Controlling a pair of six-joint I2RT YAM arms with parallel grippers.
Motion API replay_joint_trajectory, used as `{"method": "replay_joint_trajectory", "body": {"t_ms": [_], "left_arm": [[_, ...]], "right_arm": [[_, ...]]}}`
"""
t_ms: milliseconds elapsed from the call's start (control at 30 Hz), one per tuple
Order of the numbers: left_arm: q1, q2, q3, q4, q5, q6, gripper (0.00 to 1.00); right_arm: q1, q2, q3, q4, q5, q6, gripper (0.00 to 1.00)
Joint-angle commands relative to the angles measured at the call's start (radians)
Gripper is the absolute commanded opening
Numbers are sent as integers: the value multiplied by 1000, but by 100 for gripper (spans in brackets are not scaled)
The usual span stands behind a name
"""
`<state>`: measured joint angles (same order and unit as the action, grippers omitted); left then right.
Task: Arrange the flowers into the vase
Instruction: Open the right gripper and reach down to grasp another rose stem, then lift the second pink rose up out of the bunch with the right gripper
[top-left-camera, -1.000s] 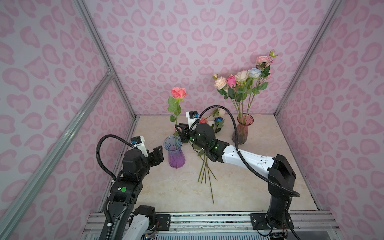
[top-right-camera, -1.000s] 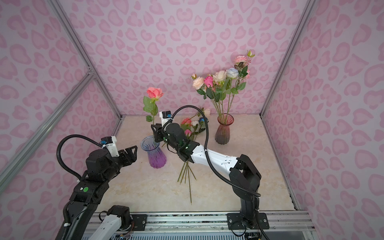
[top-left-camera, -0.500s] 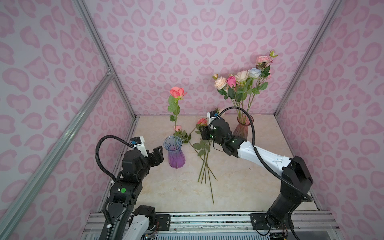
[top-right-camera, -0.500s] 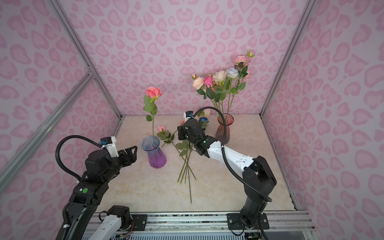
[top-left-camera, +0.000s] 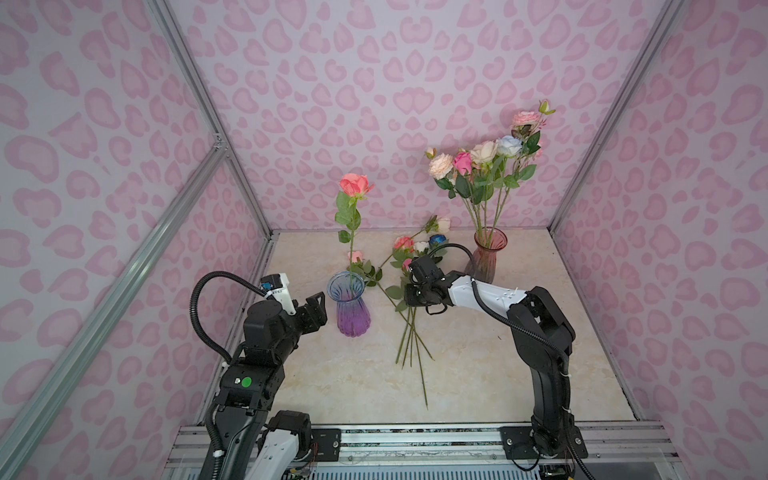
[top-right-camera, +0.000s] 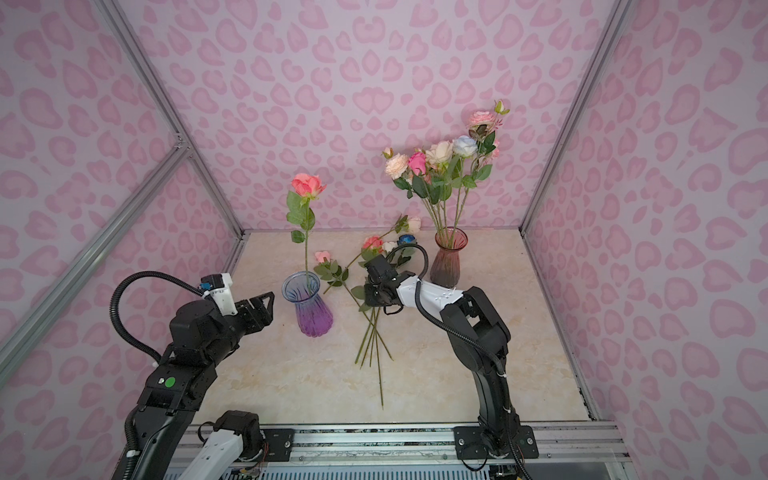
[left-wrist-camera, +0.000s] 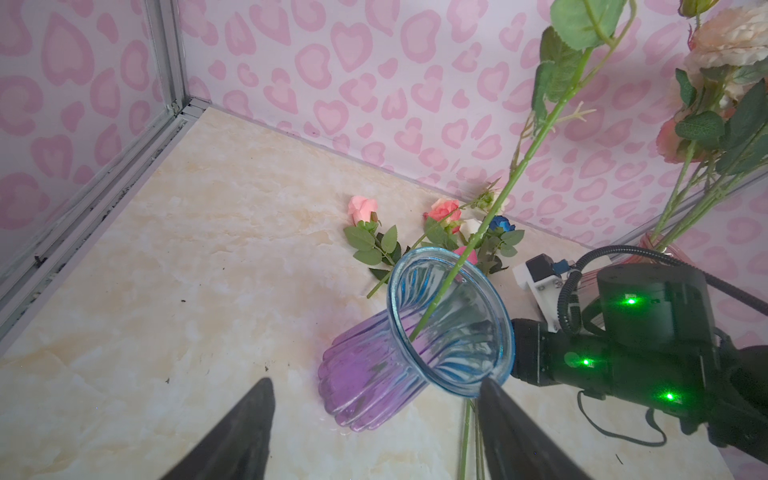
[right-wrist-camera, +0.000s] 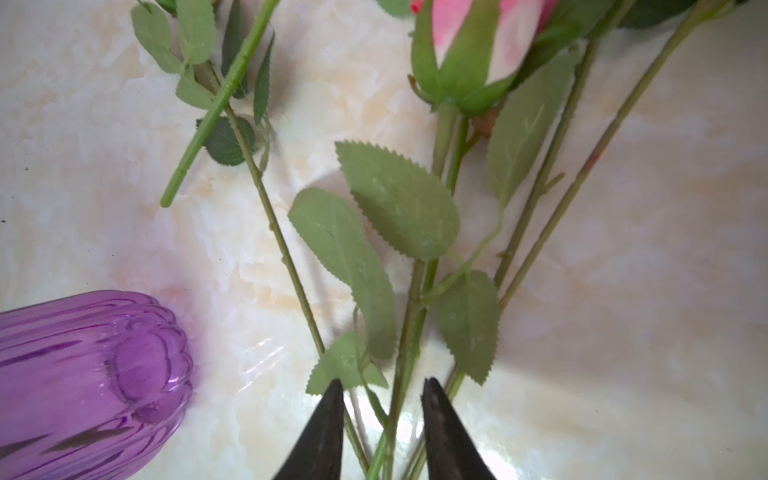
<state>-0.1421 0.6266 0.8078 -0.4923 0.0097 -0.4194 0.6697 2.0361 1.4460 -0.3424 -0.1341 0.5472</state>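
Loose artificial roses on long green stems (top-left-camera: 409, 332) lie fanned out mid-floor on the cream marble-look tabletop (top-left-camera: 478, 374). Their long axes run near to far, with the cut ends toward the near edge and the blooms toward the far wall. The right gripper (right-wrist-camera: 382, 386) hangs low over them, its jaws slightly apart with stems between, not pinching. To their left stands a blue-to-purple ribbed glass vase (top-left-camera: 352, 311) holding one upright pink rose (top-left-camera: 354, 185). The left gripper (top-left-camera: 316, 307), spread wide and empty, sits just left of it.
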Motion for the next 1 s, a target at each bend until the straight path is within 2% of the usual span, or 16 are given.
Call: {"method": "replay_joint_trajectory", "body": {"t_ms": [0, 167, 233, 567, 733, 967], "left_arm": [[1, -2, -1, 38, 9, -4, 78], [2, -2, 2, 38, 1, 1, 78], [2, -2, 0, 39, 2, 1, 78], [2, -5, 2, 40, -2, 1, 78], [2, -1, 3, 41, -4, -1, 78], [2, -7, 2, 43, -13, -4, 78]], "right_arm": [[1, 14, -20, -8, -33, 18, 25], [1, -38, -68, 43, -32, 23, 6], [1, -74, -78, 56, -38, 19, 2], [19, -301, -123, 95, -45, 23, 2], [57, -449, -101, 144, 31, -13, 1], [135, -550, -45, 369, 165, -106, 2]]}}
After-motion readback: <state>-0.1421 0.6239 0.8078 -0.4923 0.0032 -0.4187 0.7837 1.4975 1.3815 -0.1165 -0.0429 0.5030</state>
